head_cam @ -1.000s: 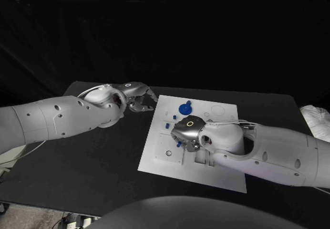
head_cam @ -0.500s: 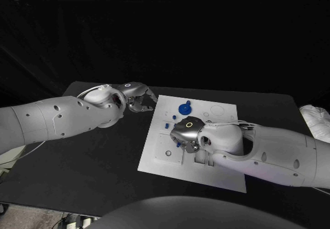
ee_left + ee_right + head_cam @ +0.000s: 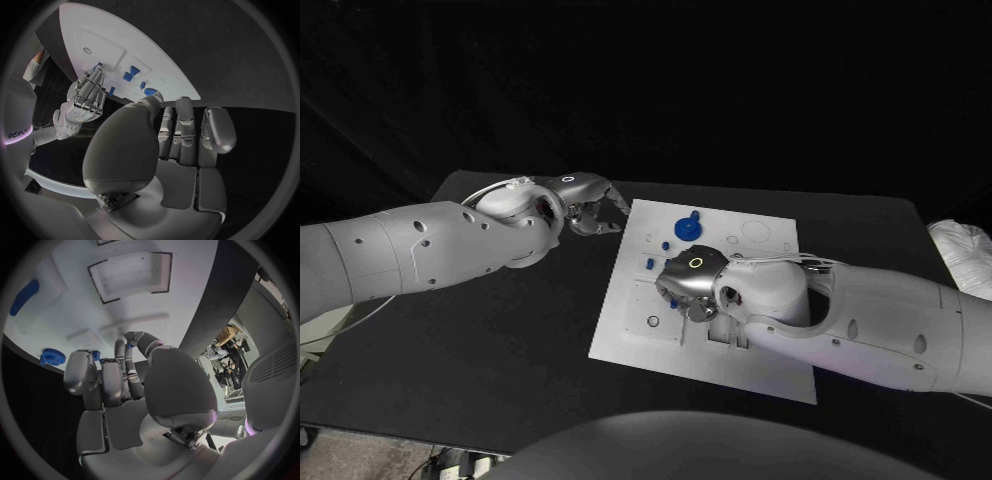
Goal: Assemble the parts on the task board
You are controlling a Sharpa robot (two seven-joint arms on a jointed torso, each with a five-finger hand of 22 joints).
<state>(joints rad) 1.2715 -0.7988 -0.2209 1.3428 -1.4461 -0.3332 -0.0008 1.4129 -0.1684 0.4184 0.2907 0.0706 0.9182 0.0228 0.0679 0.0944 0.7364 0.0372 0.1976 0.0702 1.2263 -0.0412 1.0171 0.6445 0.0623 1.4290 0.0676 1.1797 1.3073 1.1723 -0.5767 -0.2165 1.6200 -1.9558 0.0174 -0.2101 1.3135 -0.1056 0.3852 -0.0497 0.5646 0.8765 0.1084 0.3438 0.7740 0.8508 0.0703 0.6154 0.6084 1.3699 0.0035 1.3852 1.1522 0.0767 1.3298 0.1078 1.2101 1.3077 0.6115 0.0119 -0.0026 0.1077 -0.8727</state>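
Robot hand, right (image 3: 692, 285): a small blue part (image 3: 130, 345) is pinched over the task board (image 3: 635, 340) on the table (image 3: 473, 340), best lowered squarely; left robot hand (image 3: 589, 208) is held empty, fingers apart.

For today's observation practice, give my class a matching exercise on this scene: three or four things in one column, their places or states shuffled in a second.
Things:
1. left robot hand
2. right robot hand
3. blue gear
4. white cloth

Places:
A. on the white board's far part
B. at the table's right edge
C. over the board's middle
D. beside the board's far left corner, over the bare table

Pairs: 1-D, 2-C, 3-A, 4-B
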